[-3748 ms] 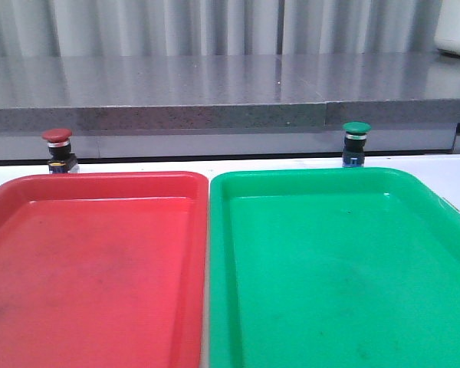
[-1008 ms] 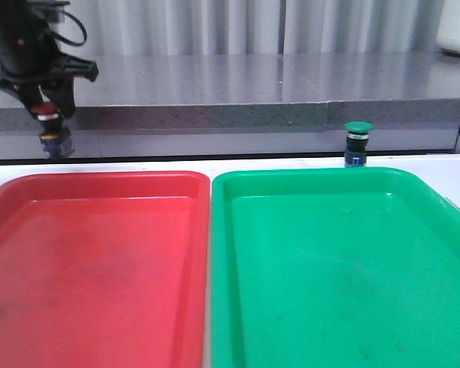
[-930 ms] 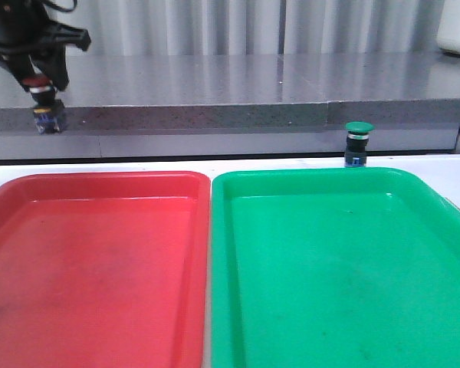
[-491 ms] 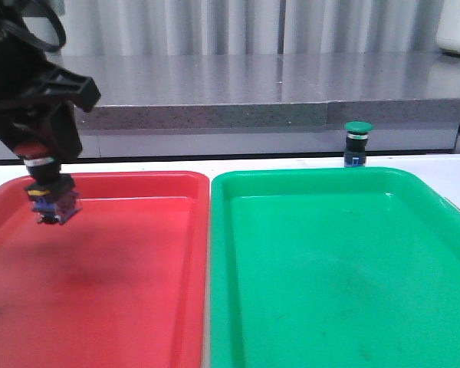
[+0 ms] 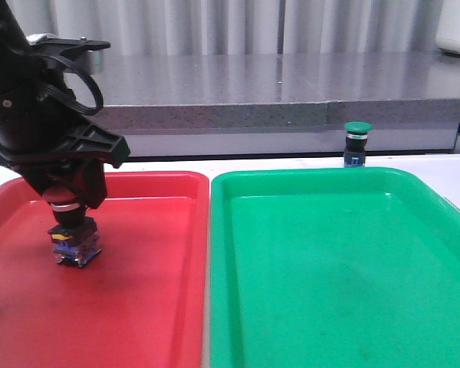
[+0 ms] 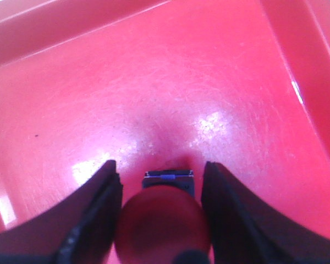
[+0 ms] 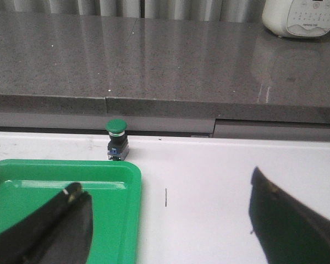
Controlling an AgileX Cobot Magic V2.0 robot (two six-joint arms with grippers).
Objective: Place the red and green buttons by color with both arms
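I am releasing the red button [image 5: 75, 242] from my left gripper [image 5: 70, 201] on the red tray [image 5: 138, 307], while my right gripper [image 7: 168, 220] is waiting spread wide and the green button [image 5: 356, 142] is standing just behind the green tray [image 5: 337, 268].

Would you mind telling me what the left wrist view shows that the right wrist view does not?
Only the left wrist view shows the red button on the red tray between the opening left gripper jaws. Only the right wrist view shows the green button standing on the white table beyond the green tray, and the open right gripper. Both views show part of the green tray.
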